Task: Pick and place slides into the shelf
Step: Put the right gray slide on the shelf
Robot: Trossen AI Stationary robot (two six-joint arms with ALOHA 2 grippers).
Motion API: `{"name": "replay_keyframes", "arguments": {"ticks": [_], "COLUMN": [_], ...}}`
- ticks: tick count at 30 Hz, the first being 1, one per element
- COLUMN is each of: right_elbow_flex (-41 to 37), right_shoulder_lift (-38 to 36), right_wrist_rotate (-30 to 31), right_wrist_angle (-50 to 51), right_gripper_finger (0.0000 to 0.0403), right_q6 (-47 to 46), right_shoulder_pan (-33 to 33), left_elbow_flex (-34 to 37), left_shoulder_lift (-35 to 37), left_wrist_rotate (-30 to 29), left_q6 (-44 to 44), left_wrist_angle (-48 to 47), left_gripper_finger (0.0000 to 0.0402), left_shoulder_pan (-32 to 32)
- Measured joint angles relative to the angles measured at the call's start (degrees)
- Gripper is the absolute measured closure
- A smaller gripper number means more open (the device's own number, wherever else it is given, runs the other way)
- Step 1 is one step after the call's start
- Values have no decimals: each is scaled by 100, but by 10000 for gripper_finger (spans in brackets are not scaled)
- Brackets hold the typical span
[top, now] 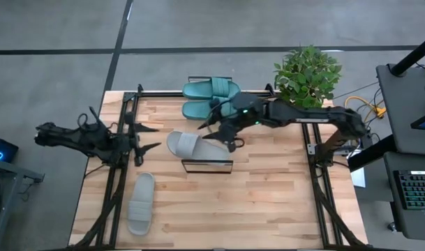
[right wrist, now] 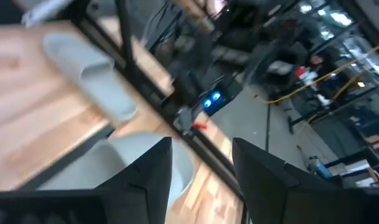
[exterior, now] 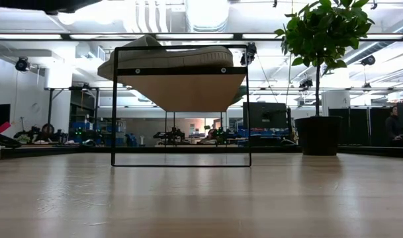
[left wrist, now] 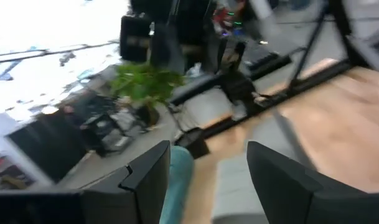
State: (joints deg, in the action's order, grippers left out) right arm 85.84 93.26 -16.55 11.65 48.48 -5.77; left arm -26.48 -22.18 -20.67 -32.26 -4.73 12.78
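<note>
The right claw [top: 222,132], fingers spread and holding nothing, hovers at the heel end of a light grey slide [top: 188,145] lying across the top of the shelf [top: 207,166], near mid-counter. The left claw [top: 144,137], also spread and empty, waits at the left edge of the counter [top: 268,202]. The second grey slide [top: 140,202] lies flat on the counter toward the front left, well apart from the shelf; the teal pair [top: 209,97] sits side by side at the far edge, beside a potted plant [top: 306,73].

In the low view the shelved slide overhangs the rack's left end, so a brush from the right claw could tip it off. The shelf is light, a thin black wire frame under a pale wood plank, and a nudge might shift it.

The slides look like soft moulded foam, with wide ribbed straps and rounded soles. The counter is pale, banded butcher-block wood.
</note>
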Motion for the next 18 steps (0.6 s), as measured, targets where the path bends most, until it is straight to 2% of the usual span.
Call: {"name": "replay_keyframes", "arguments": {"ticks": [3,7,13,18], "right_elbow_flex": [0,-68,-195,-227], "right_shoulder_lift": [-328,-653,-950,-1051], "right_wrist_rotate": [-36,-38,-38,-27], "right_wrist_angle": [-4,312,759,956], "right_gripper_finger": [248,250,248,250], "right_q6": [-428,-910,-1201,-1293], "right_shoulder_pan": [-3,32,65,62], "left_elbow_flex": [394,589,580,468], "left_shoulder_lift": [-250,-557,-1011,-1247], "left_wrist_rotate": [-375,-761,-921,-1563], "left_q6": [-476,-716,-711,-716], "left_wrist_angle": [712,841,812,797], "left_gripper_finger": [203,203,203,203], "left_shoulder_pan": [2,2,44,398]}}
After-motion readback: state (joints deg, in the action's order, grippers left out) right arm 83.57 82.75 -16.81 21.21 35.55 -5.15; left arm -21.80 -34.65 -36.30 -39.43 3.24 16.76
